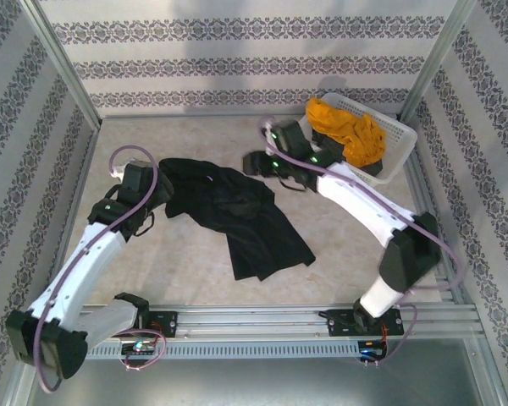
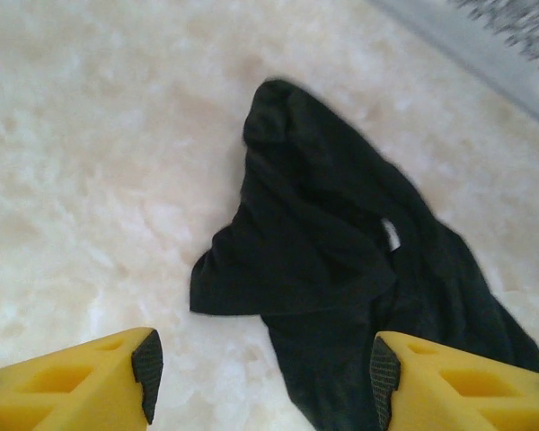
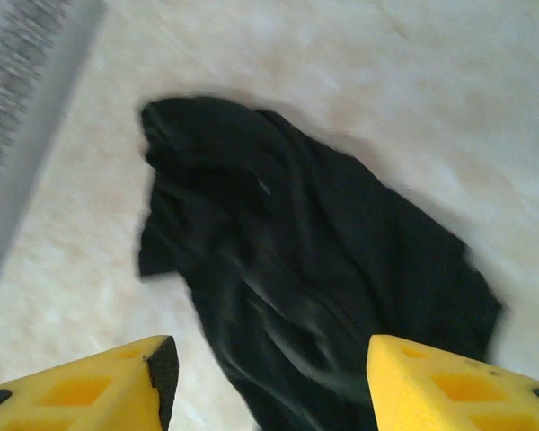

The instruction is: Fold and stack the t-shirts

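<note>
Left tool (image 2: 265,377) beside black t-shirt (image 2: 323,260).

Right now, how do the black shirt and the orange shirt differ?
The black shirt lies crumpled on the table; the orange shirt is bunched in the white basket. The black shirt spreads wider; the orange shirt is a tighter heap. Both are unfolded.
</note>
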Controlling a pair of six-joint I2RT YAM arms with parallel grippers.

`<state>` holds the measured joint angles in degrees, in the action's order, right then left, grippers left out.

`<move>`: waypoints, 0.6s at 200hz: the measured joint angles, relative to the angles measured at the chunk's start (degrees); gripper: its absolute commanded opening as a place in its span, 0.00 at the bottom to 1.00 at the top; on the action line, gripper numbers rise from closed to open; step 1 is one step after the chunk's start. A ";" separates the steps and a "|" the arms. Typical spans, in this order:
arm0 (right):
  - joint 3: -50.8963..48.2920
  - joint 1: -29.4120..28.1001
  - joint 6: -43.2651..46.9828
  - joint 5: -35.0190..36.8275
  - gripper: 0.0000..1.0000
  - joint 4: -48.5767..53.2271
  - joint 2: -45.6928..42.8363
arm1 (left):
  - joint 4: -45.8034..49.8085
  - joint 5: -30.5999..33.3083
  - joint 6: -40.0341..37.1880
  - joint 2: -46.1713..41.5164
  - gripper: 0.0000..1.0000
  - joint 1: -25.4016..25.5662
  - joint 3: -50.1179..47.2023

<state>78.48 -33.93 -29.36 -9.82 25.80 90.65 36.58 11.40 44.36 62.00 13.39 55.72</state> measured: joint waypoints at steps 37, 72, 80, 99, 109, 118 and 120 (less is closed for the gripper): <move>-24.65 -1.22 0.15 1.33 0.67 2.19 -11.17 | -5.77 -9.51 3.21 12.48 0.74 -2.14 -2.51; -36.22 -0.50 -2.56 1.42 0.70 6.69 -15.34 | -9.18 -12.46 -0.31 24.06 0.83 -0.81 -0.20; -37.24 -0.31 -3.32 1.38 0.71 6.84 -15.43 | -9.31 -12.37 -1.81 26.53 0.85 0.04 1.66; -38.16 -0.31 -4.74 1.33 0.70 7.21 -14.51 | -10.27 -11.47 -5.25 31.93 0.88 1.64 6.49; -38.07 -0.31 -5.27 1.22 0.70 6.95 -13.18 | -10.60 -10.73 -6.64 34.49 0.86 2.05 8.83; -37.79 -0.31 -5.49 1.20 0.69 6.93 -11.15 | -11.06 -9.99 -7.74 36.79 0.79 2.16 10.43; -37.68 -0.31 -5.53 1.20 0.69 6.97 -10.64 | -11.15 -9.81 -8.09 37.24 0.77 2.16 10.78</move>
<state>40.80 -34.24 -34.89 -8.62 32.77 80.01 25.43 1.58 36.27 99.24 15.55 66.50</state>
